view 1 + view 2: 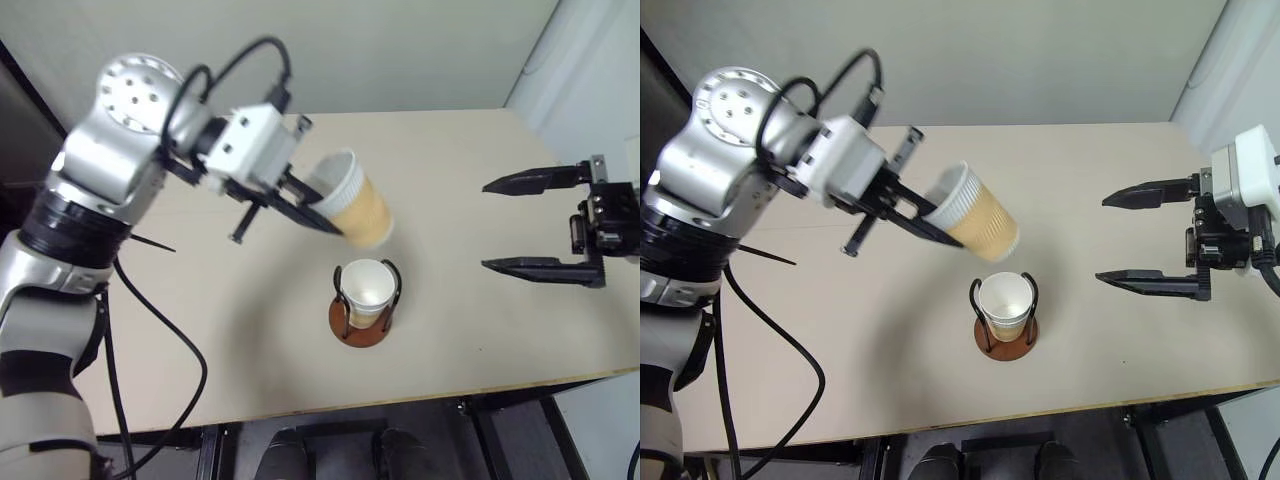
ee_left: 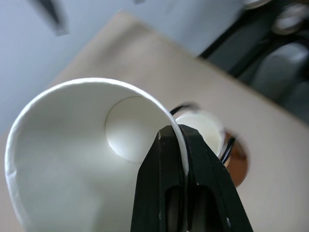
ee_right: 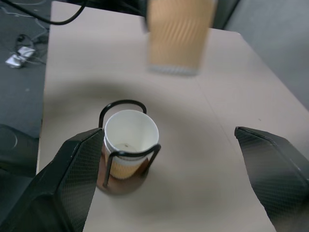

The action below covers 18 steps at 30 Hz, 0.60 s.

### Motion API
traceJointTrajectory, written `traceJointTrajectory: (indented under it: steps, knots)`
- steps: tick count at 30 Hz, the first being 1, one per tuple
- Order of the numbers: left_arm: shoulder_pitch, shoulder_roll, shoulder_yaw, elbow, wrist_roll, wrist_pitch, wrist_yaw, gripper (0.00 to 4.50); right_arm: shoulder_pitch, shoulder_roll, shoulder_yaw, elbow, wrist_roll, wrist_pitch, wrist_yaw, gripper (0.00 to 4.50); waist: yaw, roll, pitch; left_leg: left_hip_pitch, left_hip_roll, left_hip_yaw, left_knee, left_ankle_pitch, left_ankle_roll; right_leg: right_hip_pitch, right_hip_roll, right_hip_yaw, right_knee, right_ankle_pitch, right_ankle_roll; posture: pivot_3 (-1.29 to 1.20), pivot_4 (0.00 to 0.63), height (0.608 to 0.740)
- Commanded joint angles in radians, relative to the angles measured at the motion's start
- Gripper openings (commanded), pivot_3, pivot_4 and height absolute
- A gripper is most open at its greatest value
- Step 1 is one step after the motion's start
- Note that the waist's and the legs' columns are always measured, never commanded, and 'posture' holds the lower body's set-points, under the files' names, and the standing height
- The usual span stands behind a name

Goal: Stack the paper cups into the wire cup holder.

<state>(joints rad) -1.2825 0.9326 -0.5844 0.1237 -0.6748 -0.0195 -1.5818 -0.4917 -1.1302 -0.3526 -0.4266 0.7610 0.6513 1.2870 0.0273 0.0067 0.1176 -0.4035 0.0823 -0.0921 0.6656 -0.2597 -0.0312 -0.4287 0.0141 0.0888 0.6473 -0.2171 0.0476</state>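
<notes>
Near the middle of the pale table (image 1: pixel 470 180), somewhat toward its front edge: the wire cup holder (image 1: pixel 362 322), upright on its round reddish-brown base, black wire loops rising around a paper cup (image 1: pixel 366 288) seated inside, white mouth facing up. Whether more than one cup is nested there, impossible to tell from the head views; in the right wrist view, a second rim line just below the top one hints at a nested pair.

Above the table, just behind and a little to the left of the holder: a second paper cup (image 1: pixel 973 218), tilted on its side in mid-air, tan ribbed wall outward, white mouth turned toward the left arm, base pointing down toward the holder. Clear of the holder, not touching it.

On that cup's rim: the left gripper (image 1: pixel 300 205), black fingers (image 2: pixel 186 183) pinched fully together across the wall, one inside the mouth and one outside, as seen in the left wrist view.

Over the right side of the table, well apart from holder and cups: the right gripper (image 1: pixel 1148 240), fingers spread wide and holding nothing, pointing level toward the table's middle.
</notes>
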Motion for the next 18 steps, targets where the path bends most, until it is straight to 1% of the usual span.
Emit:
traceJointTrajectory:
  steps: [1, 2, 4, 8, 13, 16, 18]
  knots:
    - [-0.063, 0.008, -0.108, 0.012, 0.033, -0.112, -0.033, 0.03, 0.023, -0.022, -0.070, -0.052, 0.024, 0.004, -0.034, 4.50, 0.000, 0.001, 0.000, 0.000, 0.000, 0.000, 0.000, 0.000, 0.000, 0.001, 0.000, 0.000, 0.000, 0.000, 0.000, 0.00, 0.150, 0.740]
    - [-0.070, 0.005, -0.129, 0.019, 0.029, -0.125, -0.033, 0.03, 0.032, -0.023, -0.077, -0.061, 0.027, 0.007, -0.041, 4.50, 0.000, 0.001, 0.000, 0.000, 0.000, 0.000, 0.001, 0.000, 0.001, 0.001, 0.000, 0.000, 0.000, 0.000, -0.001, 0.00, 0.150, 0.740]
    - [-0.082, -0.003, -0.168, 0.037, 0.047, -0.166, -0.033, 0.03, 0.051, -0.026, -0.087, -0.075, 0.029, 0.010, -0.053, 4.50, 0.000, 0.001, 0.000, 0.001, 0.000, 0.000, 0.001, -0.004, 0.008, 0.003, 0.000, 0.001, -0.001, -0.002, -0.004, 0.00, 0.150, 0.740]
    - [-0.063, -0.007, -0.229, 0.029, 0.082, -0.222, -0.033, 0.03, 0.072, -0.033, -0.105, -0.094, 0.044, 0.016, -0.073, 4.50, 0.001, 0.001, 0.000, 0.001, -0.001, 0.000, 0.002, -0.004, 0.008, 0.005, 0.000, 0.001, -0.001, -0.003, -0.006, 0.00, 0.150, 0.740]
    - [-0.046, -0.033, -0.238, 0.021, 0.113, -0.220, -0.033, 0.03, 0.089, -0.040, -0.112, -0.099, 0.049, 0.011, -0.083, 4.50, 0.003, 0.001, 0.000, 0.000, -0.001, 0.000, 0.002, -0.004, 0.007, 0.005, 0.000, 0.000, -0.002, -0.003, -0.005, 0.00, 0.150, 0.740]
    - [-0.030, -0.065, -0.230, 0.035, 0.202, -0.234, -0.033, 0.62, 0.084, -0.042, -0.103, -0.098, 0.051, 0.006, -0.088, 4.50, 0.003, 0.001, 0.000, 0.000, -0.001, 0.001, 0.002, -0.004, 0.007, 0.005, 0.000, 0.000, -0.002, -0.003, -0.003, 0.00, 0.150, 0.740]
    - [-0.023, -0.071, -0.222, 0.037, 0.213, -0.233, -0.033, 1.27, 0.083, -0.043, -0.098, -0.098, 0.051, 0.002, -0.091, 4.50, 0.004, 0.001, 0.000, 0.000, -0.001, 0.001, 0.002, -0.004, 0.007, 0.005, 0.000, 0.000, -0.002, -0.003, -0.002, 0.00, 0.150, 0.740]
